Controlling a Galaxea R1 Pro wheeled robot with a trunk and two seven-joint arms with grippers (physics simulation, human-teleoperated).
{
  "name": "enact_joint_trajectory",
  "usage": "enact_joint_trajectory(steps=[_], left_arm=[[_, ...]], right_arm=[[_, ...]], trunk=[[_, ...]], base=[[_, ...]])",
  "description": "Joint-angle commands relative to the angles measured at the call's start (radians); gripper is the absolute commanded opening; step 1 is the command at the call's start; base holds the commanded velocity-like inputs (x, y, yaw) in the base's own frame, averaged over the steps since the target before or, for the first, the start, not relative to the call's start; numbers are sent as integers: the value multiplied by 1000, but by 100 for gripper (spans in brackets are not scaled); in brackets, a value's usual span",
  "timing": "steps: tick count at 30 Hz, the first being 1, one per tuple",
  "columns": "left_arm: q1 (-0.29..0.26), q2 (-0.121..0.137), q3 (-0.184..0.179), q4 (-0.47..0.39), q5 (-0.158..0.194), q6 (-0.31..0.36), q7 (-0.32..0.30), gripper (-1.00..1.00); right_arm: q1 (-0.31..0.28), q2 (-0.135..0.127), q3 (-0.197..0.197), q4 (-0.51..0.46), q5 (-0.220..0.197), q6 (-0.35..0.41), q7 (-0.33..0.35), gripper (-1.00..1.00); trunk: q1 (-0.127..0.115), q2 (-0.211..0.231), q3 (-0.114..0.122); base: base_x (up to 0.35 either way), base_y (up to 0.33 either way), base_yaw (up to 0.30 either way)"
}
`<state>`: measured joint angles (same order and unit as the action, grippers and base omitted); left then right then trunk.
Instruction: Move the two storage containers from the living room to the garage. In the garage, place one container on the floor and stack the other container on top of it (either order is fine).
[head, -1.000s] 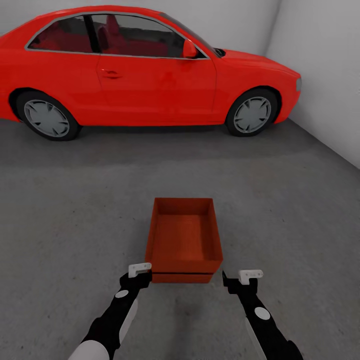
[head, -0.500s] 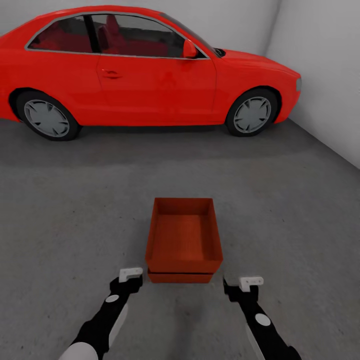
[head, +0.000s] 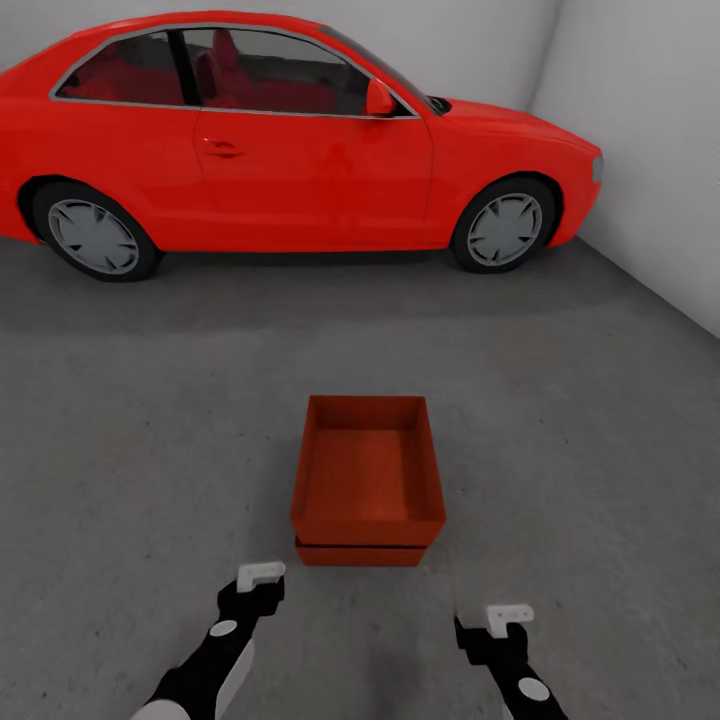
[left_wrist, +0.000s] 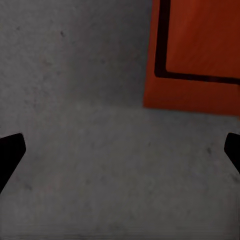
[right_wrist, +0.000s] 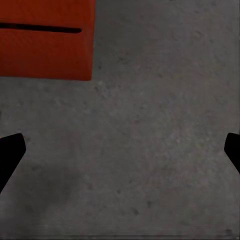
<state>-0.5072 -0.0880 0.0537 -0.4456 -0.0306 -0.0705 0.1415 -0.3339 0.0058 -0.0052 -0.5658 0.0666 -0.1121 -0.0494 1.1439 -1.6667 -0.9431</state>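
Garage interior, seen by the robot. Landmark for all positions: the red car (head: 290, 130), parked side-on along the far white-grey wall (head: 640, 140).

(a) The floor (head: 150, 400), dark grey rough concrete, runs from under the car toward the robot.

(b) The two storage containers (head: 368, 480) sit well clear of the car, out on the floor on the robot's side of it and roughly level with its front door. One orange-red box rests on the concrete; the other sits on top of it, open side up, edges closely aligned. A dark seam across the near face marks where the two meet, and it also shows at the corner in the left wrist view (left_wrist: 195, 55) and the right wrist view (right_wrist: 45, 40).

(c) The left gripper (head: 262, 575) and right gripper (head: 508, 612) lie farther from the car than the stack, one to each side, touching nothing. In each wrist view the dark fingertips stand at opposite edges of the frame with only bare concrete between them, so both sets of fingers are spread wide and hold nothing.

Judgement: the stacking looks complete, and the step in hand is clearing away. To do it well, draw both arms straight away from the car, keep the fingers spread, and avoid sweeping inward past the stack's near corners, since a nudge could slide the upper box off the lower one.
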Motion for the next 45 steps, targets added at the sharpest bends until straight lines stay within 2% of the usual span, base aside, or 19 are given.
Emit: enact_joint_trajectory(steps=[1, 5, 8, 18, 38, 45], left_arm=[[-1, 0, 6, 7, -3, -5, 0, 100], [-1, 7, 6, 43, -3, -6, 0, 100], [-1, 24, 6, 80, -2, -20, 0, 100], [-1, 28, 6, 104, -2, -41, 0, 100], [-1, 25, 5, 108, -2, -41, -2, 100], [-1, 27, 5, 110, -2, -41, -2, 100]], right_arm=[[0, 0, 0, 12, 7, -3, -4, 100], [0, 0, 0, 63, 6, -3, -4, 100], [0, 0, 2, 181, 8, -3, -4, 100], [0, 0, 6, 412, 11, -2, -4, 100], [0, 2, 9, 600, 9, 1, -1, 100], [0, 3, 9, 616, 9, 2, 0, 100]], trunk=[[0, 0, -1], [0, 0, -1], [0, 0, -1], [0, 0, -1], [0, 0, -1], [0, 0, -1]], base=[[0, 0, 0], [0, 0, 0], [0, 0, 0], [0, 0, 0], [0, 0, 0], [0, 0, 0]])
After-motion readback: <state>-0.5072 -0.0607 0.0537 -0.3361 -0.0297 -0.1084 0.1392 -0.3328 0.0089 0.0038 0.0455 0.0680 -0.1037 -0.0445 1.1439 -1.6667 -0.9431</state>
